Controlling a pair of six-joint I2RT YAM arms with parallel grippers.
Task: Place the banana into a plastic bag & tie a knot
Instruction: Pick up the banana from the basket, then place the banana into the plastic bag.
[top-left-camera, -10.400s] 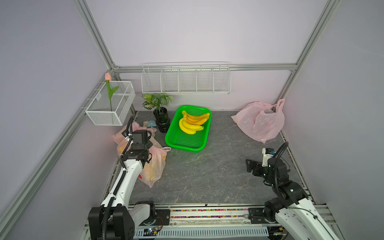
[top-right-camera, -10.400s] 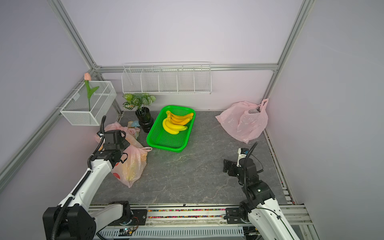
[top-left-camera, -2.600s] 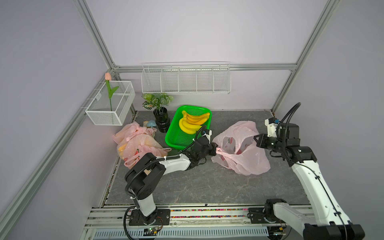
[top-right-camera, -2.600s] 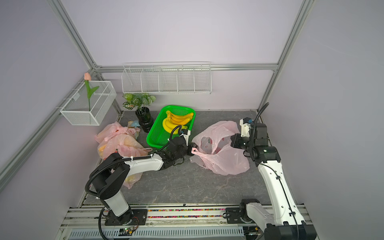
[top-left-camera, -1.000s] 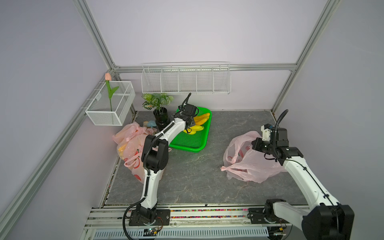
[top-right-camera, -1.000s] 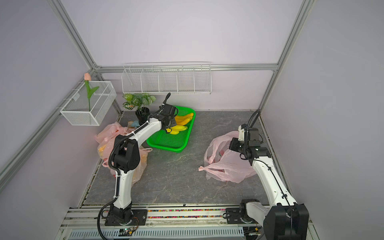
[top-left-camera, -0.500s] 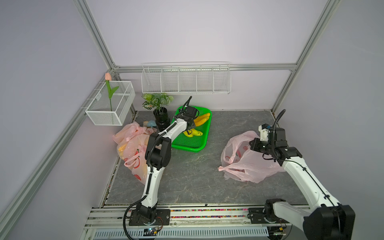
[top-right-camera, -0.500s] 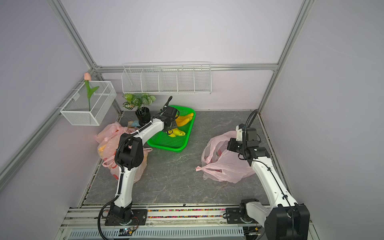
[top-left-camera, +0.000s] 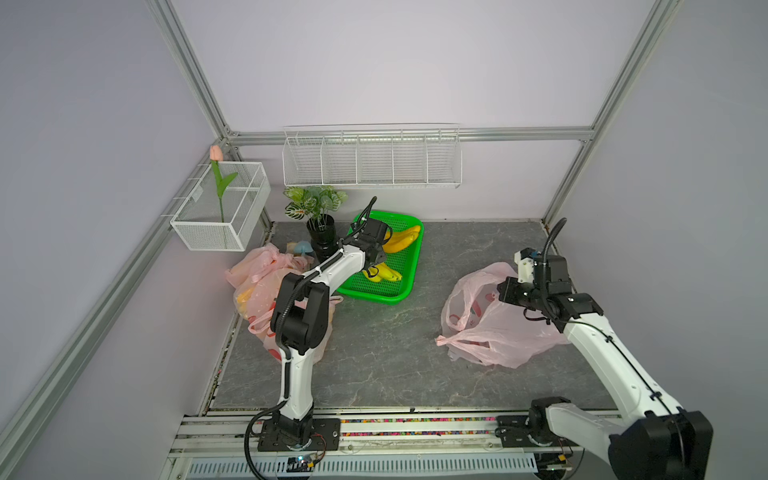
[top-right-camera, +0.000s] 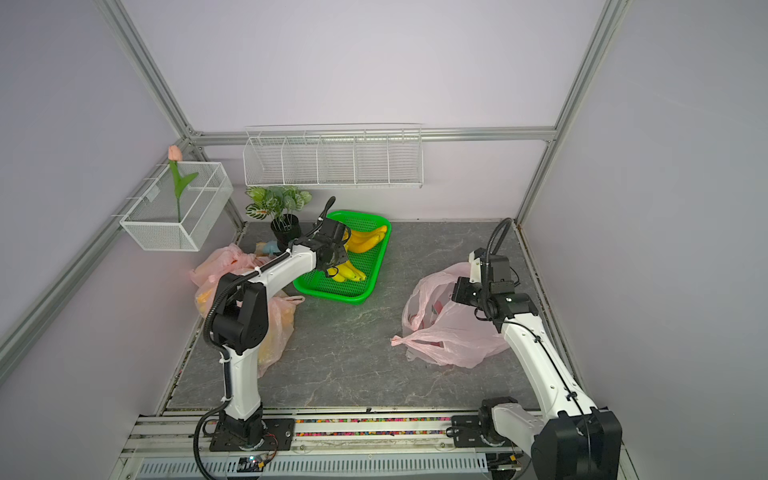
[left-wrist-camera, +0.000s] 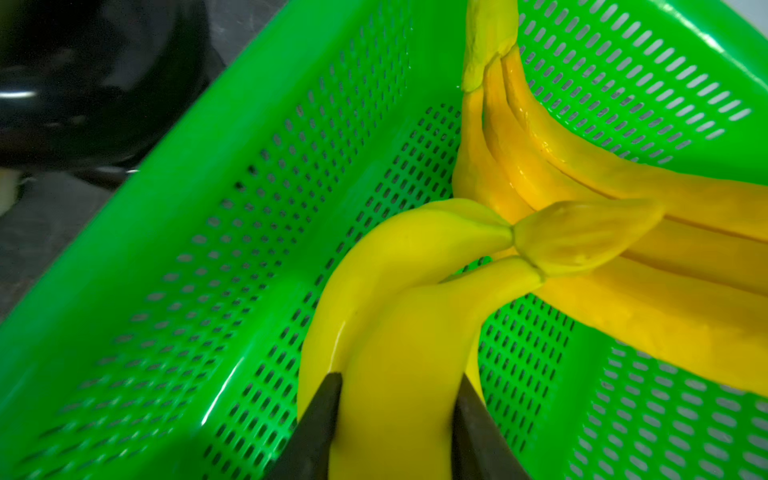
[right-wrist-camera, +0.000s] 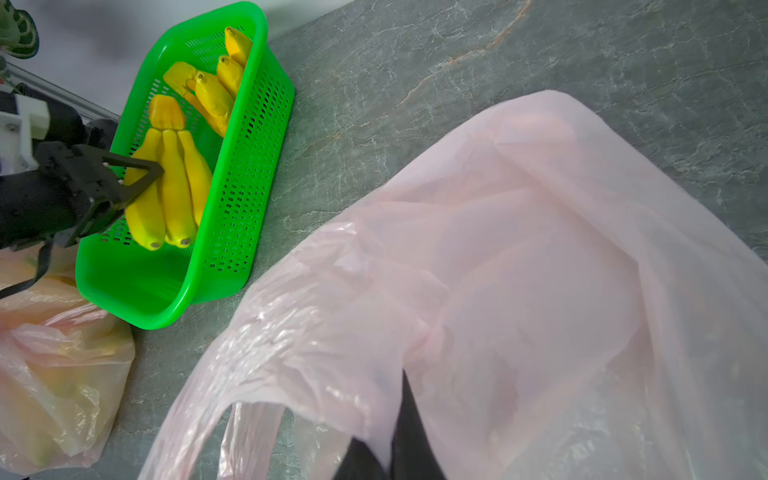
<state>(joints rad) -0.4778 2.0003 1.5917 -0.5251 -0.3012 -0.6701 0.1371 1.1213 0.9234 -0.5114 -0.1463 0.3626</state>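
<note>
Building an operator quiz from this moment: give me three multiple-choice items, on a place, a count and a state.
1. The left gripper is: A) astride a banana in the green basket; B) inside a bag; C) at the plant pot.
2. How many banana bunches lie in the basket? A) one; B) two; C) four.
3. The right gripper is: A) open; B) shut on a banana; C) shut on the pink bag.
Key: A, its fingers flank the banana; B, the right wrist view shows two bunches; C, its fingers pinch bag plastic.

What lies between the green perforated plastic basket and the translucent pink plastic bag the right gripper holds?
Nothing: bare grey marbled tabletop, in both top views.
</note>
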